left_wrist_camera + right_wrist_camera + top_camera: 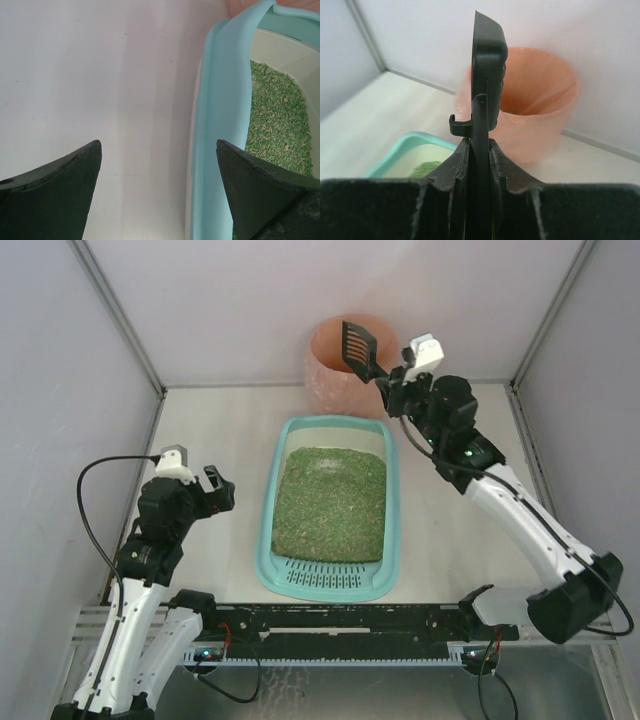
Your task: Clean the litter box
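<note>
- My right gripper [384, 388] is clamped on the black scoop [358, 344], above the pink bin [328, 380].
- My left gripper [218, 492] hangs with its jaws wide apart beside the litter box [266, 540].

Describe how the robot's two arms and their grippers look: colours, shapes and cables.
Both the left arm and the right arm have white tubular links joined by chunky black joints. The left gripper and right gripper are black, with wedge-shaped fingers. A small white camera block caps each wrist, and a thin black cable loops from the left one.
</note>
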`<state>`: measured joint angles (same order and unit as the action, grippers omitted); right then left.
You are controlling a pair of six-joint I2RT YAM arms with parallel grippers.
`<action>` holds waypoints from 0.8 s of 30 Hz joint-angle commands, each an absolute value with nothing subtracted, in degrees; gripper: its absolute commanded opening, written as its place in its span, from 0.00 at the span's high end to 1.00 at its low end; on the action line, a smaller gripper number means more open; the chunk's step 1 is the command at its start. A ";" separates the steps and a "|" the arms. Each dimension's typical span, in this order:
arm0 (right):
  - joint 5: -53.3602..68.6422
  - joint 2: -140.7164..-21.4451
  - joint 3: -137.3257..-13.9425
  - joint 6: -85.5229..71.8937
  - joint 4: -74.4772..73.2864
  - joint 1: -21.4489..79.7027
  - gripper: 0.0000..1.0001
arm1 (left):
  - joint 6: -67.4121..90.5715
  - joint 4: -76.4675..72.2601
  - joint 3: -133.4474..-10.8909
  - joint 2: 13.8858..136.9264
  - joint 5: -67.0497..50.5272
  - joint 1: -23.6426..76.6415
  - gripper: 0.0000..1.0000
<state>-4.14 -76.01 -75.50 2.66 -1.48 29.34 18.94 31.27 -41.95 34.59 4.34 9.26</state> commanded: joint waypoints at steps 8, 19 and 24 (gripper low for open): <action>11.87 -69.60 -74.48 -25.74 -22.39 29.53 1.00 | 19.60 28.56 -40.68 35.02 1.39 8.67 0.00; 17.95 -85.37 -85.50 -34.69 -44.20 29.88 1.00 | 19.62 28.03 -40.65 35.72 0.35 8.56 0.01; 17.05 -95.16 -94.08 -34.12 -49.34 30.57 1.00 | 19.60 28.12 -40.52 35.35 0.39 8.53 0.01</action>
<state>16.05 -90.78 -86.80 -32.58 -44.07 29.87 18.94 30.57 -41.95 35.64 1.23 9.10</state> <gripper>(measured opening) 0.148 0.993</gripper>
